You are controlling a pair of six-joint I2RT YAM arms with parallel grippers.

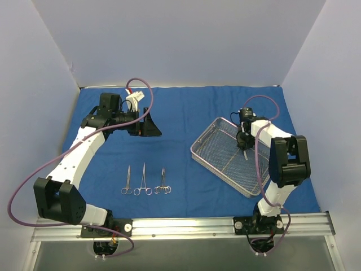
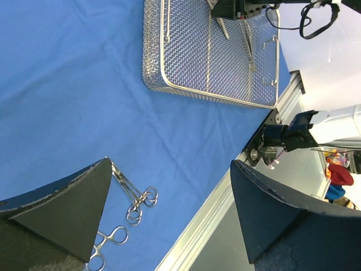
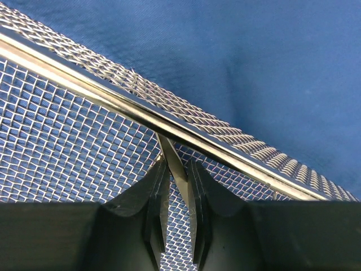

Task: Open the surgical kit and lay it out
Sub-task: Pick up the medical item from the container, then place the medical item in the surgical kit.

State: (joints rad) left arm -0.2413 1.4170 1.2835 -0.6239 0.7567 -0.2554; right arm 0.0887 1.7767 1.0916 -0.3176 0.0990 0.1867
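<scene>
Your right pincer [image 3: 177,166] sits down inside the wire tray [image 1: 206,134]. Its jaws are narrowed to a slit around a slim steel tool [image 3: 169,148] just under the tray's rim (you can't tell whether the pads are actually pinching it). Your left pincer [image 2: 169,169] hangs well left of the tray, gaping wide and empty. The blue cloth [image 1: 186,107] lies spread flat beneath the tray. Three ring-handled clamps [image 1: 143,183] lie in a row on it, left of the tray.
</scene>
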